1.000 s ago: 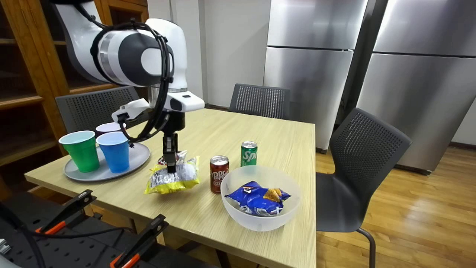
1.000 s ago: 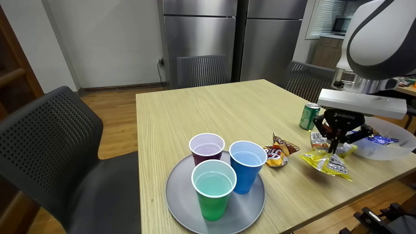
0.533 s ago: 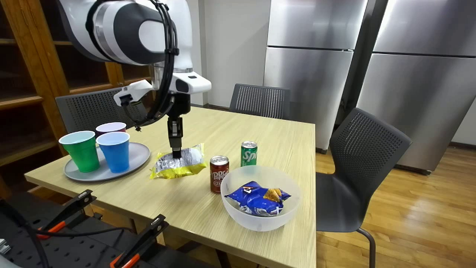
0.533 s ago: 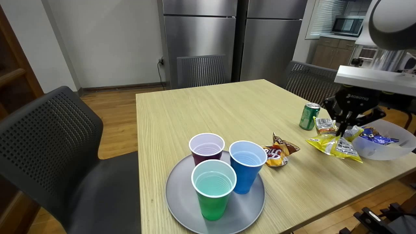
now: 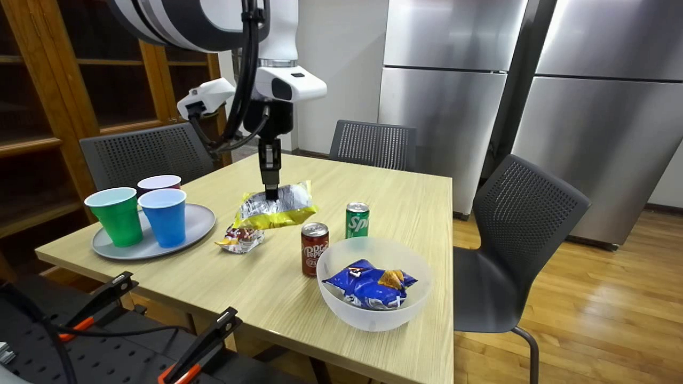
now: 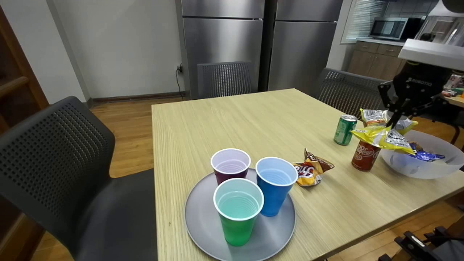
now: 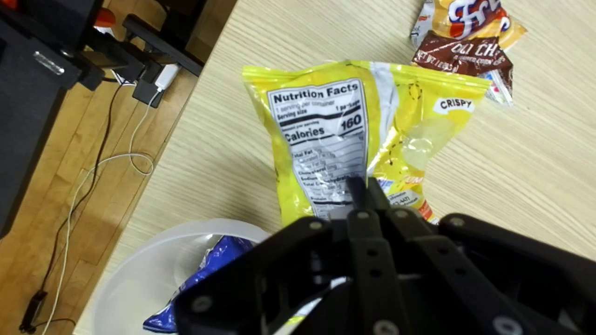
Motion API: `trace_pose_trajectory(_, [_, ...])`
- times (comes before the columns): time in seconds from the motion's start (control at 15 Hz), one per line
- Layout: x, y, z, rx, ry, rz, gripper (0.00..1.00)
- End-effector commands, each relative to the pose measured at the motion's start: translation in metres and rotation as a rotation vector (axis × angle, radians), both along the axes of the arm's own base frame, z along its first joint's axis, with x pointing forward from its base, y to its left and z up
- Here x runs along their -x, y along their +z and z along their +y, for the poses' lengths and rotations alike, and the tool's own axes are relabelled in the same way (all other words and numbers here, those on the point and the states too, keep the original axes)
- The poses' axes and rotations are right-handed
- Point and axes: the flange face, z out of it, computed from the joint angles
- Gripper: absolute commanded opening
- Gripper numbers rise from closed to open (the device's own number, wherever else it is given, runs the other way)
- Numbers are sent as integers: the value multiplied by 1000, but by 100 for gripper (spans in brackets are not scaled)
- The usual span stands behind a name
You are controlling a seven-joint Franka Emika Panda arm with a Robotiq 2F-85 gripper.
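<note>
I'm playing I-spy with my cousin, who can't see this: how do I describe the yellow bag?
Start at the pale table and find the black gripper above it. The yellow bag is pinched in that gripper, showing a white Nutrition Facts panel. Unlike the blue bag in the bowl and the orange-and-brown bag on the table, it hangs midair.

Crumpled blue foil bag (image 5: 365, 286) inside round frosted plastic bowl (image 5: 371, 320)
In an exterior view, a pillow-shaped yellow foil bag (image 5: 285, 207) hangs at the bowl's ten o'clock.
</note>
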Motion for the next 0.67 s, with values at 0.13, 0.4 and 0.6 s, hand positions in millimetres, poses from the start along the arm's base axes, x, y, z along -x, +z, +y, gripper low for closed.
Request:
trace_pose_trajectory(0.13, [6,31,-29,-42,-55,-61,0])
trace_pose_trajectory(0.4, [10,34,-60,-49,-152,-78,0])
trace_pose_trajectory(0.6, [15,31,-94,-57,-254,-74,0])
